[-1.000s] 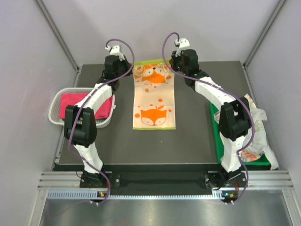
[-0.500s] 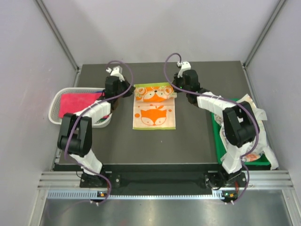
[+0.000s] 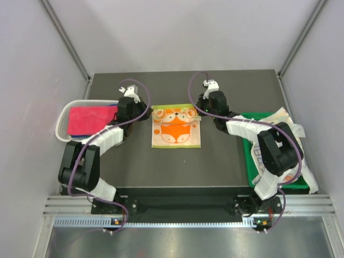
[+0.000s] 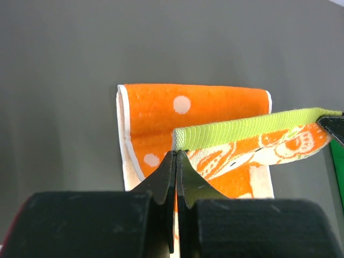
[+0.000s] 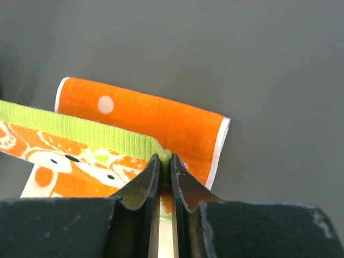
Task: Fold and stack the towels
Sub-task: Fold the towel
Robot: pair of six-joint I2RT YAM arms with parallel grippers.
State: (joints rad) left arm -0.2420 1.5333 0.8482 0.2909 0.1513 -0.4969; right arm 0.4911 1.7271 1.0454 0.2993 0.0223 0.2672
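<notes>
Fingers [image 4: 166, 177] of the left gripper [image 4: 176, 155] were pinched shut on the left corner of the green hem of the fox-print towel [image 3: 176, 129], and the right gripper [image 5: 165, 157] clamped the right corner likewise. Compared with one second earlier, both grippers had carried that far hem nearer the arm bases. The towel, formerly flat at full length, now lay doubled over at the middle of the table [image 3: 226, 156], between them.
</notes>
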